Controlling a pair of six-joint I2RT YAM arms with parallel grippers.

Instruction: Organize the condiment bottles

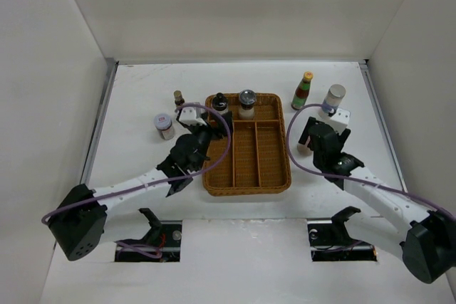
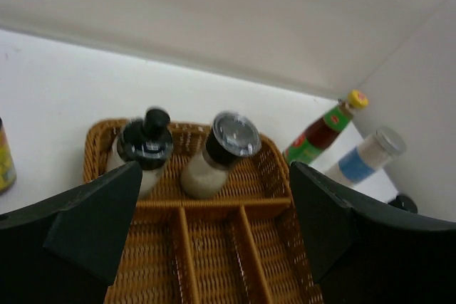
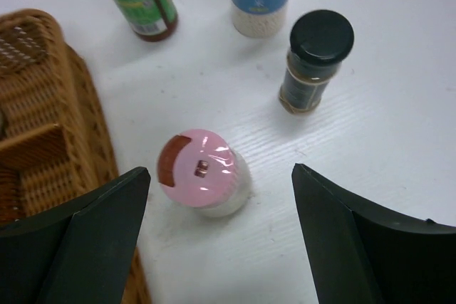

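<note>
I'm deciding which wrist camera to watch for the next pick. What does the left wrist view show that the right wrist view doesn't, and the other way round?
Only the left wrist: a black-capped bottle and a silver-lidded jar standing in the wicker tray's far compartment, and a yellow-labelled bottle cut off at the left edge. Only the right wrist: a pink-lidded jar on the table beside the tray, and a dark shaker seen clearly. Both: the tray, the green-labelled bottle and the white-blue cylinder.

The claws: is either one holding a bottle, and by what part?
Nothing is held. The left claw is open over the wicker tray, the right claw open above the pink-lidded jar.
</note>
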